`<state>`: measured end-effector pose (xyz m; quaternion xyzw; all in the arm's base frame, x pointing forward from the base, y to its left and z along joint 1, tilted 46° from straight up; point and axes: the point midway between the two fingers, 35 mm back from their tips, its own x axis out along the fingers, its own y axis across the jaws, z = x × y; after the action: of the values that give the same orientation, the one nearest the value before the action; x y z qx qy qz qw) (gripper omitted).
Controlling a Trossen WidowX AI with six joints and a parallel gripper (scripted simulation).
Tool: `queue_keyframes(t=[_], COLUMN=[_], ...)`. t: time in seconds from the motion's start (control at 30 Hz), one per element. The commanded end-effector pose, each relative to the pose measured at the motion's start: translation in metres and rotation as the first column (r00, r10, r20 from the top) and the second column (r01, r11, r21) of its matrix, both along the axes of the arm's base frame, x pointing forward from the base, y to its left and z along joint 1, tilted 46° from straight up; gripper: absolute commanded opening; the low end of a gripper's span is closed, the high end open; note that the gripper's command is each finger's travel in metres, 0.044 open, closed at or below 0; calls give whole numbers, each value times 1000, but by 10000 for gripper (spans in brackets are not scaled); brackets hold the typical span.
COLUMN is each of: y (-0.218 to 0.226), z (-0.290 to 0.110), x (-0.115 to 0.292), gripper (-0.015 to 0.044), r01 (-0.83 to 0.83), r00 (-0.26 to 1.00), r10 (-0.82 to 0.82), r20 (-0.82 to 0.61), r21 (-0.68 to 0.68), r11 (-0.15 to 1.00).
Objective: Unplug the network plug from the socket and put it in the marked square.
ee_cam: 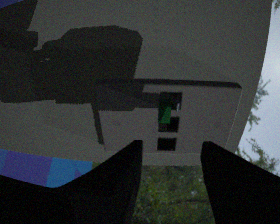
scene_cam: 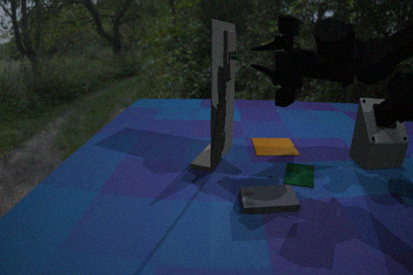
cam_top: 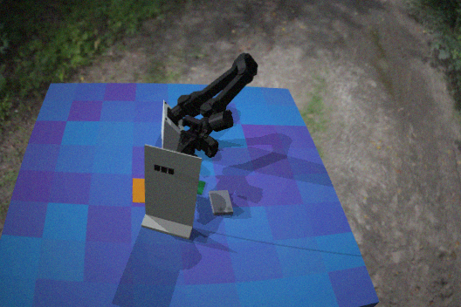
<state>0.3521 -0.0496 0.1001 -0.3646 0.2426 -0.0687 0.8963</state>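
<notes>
The grey upright panel (cam_top: pixel 170 197) (scene_cam: pixel 223 94) (ee_cam: pixel 124 16) stands on the table. The green plug (ee_cam: pixel 165 112) (scene_cam: pixel 233 57) sits in a socket high on the panel's face, with a dark empty socket just below it. My gripper (scene_cam: pixel 256 58) (ee_cam: pixel 172 148) (cam_top: pixel 185 146) is level with the plug and a short way in front of the panel, pointing at it. Its fingers are partly open with nothing between them and touch nothing. An orange square (cam_top: pixel 138 190) (scene_cam: pixel 274 146) and a smaller green square (cam_top: pixel 201 187) (scene_cam: pixel 299 174) are marked on the table near the panel's foot.
A flat grey block (cam_top: pixel 221 202) (scene_cam: pixel 269 198) lies on the table beside the green square. The arm's grey base pedestal (scene_cam: pixel 377 137) (cam_top: pixel 170 132) stands behind the panel. The table top is a blue and purple patchwork with its edges far from the panel.
</notes>
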Motion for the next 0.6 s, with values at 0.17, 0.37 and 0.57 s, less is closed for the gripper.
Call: queue_keyframes(t=[0.17,0.37,0.57], y=[-1,-2,-3], z=[-3,-5,-6], x=[11,18,24], gripper=[156,156,156], r01=[-4,-4,-4], r00=[1000,1000,1000], r10=[4,4,4], r20=[-5,-4,-3], r21=[-2,-3,-4], r11=[1000,1000,1000])
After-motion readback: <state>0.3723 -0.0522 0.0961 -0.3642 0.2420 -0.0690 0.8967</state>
